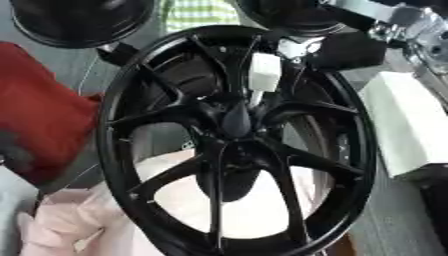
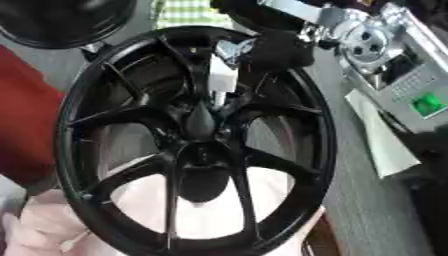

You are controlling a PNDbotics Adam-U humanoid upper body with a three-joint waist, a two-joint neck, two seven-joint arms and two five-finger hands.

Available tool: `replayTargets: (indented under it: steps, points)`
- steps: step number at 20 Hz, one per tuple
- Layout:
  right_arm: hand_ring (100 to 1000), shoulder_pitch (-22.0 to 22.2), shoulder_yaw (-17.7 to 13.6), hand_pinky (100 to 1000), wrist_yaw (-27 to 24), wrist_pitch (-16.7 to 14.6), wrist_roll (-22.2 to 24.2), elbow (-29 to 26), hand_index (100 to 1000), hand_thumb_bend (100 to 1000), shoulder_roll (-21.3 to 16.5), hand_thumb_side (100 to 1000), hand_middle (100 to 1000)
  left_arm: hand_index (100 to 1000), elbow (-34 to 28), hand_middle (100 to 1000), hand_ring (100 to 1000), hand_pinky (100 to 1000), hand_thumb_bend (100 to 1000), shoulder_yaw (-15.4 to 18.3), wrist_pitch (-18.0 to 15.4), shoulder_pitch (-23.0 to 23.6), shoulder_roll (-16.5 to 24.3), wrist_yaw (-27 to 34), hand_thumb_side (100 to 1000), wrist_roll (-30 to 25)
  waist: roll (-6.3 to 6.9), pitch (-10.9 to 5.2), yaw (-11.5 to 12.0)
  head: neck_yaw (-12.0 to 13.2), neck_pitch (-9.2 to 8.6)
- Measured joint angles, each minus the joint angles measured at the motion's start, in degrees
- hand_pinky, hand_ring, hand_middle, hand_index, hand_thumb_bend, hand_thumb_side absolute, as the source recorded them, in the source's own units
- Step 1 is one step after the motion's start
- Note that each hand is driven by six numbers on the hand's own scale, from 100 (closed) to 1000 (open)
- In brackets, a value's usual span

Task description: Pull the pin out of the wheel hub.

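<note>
A large black wheel hub (image 1: pixel 236 145) with curved spokes fills the middle of both views. A white pin (image 1: pixel 264 72) stands in its upper part, and a thin stem runs from it down toward the hub's centre (image 1: pixel 236 120). My right hand (image 2: pixel 282 50), black with silver joints, reaches in from the upper right over the rim. Its fingertips (image 1: pixel 296 47) are open at the top of the white pin. My left hand shows in neither view.
A second black wheel (image 1: pixel 79 20) lies at the upper left. A red object (image 1: pixel 44 115) sits on the left, with pink cloth (image 1: pixel 79 220) under the hub's lower part. On the right are a white box (image 1: pixel 407 125) and a grey device with a green patch (image 2: pixel 427 104).
</note>
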Motion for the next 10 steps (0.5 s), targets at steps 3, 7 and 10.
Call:
replayTargets:
  steps: [3, 7, 10]
  points:
    - [1000, 0.01, 0.14, 1000, -0.17, -0.23, 0.47, 0.0, 934, 100, 0.14, 224, 868, 741, 0.01, 534, 623, 596, 100, 0.01, 0.0, 0.0, 0.0, -0.04, 749, 0.0, 0.0, 0.0, -0.02, -0.01, 0.0]
    - [1000, -0.01, 0.35, 1000, 0.59, 0.45, 1.74, 0.0, 935, 100, 0.16, 348, 868, 741, 0.03, 534, 622, 597, 100, 0.02, 0.01, 0.0, 0.0, -0.41, 751, -0.02, 0.0, 0.0, -0.12, 0.03, 0.0]
    - [1000, -0.03, 0.73, 1000, 1.64, 0.72, 2.89, 0.0, 937, 100, 0.16, 372, 869, 741, 0.03, 534, 622, 597, 100, 0.02, 0.02, 0.01, 0.0, -0.47, 755, -0.03, 0.0, 0.0, -0.14, 0.17, 0.0]
